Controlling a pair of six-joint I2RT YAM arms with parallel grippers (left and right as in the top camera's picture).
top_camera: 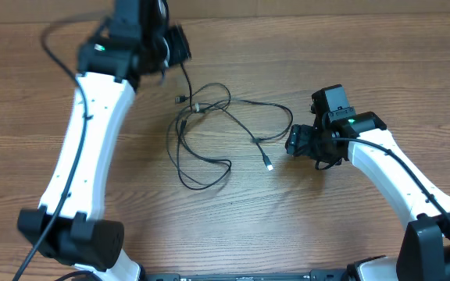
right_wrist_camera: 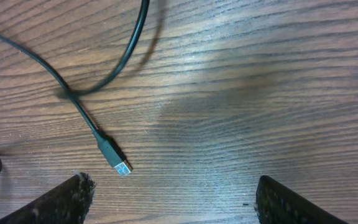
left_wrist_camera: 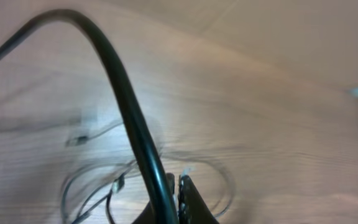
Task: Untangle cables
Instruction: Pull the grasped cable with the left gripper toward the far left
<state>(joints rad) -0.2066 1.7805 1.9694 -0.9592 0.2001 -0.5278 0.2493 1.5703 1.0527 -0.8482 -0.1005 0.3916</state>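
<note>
Overhead view is showing us the thin black silver-tipped cables (top_camera: 196, 107) lying looped between our pincers, the left pincer (top_camera: 176, 48) pinching one strand, the right pincer (right_wrist_camera: 173, 196) spreading wide just to the right of a loose plug (right_wrist_camera: 122, 167), so most untangling is remaining.

A brown wood-grain table (top_camera: 326, 62) fills the view, softly lit.

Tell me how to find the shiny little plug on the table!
Look at the wooden table, to the loose black cables in its middle. One cord runs out toward the robot's right hand and ends lying flat on the wood; that plug has a silver tip and lies alone, apart from the loops.
</note>
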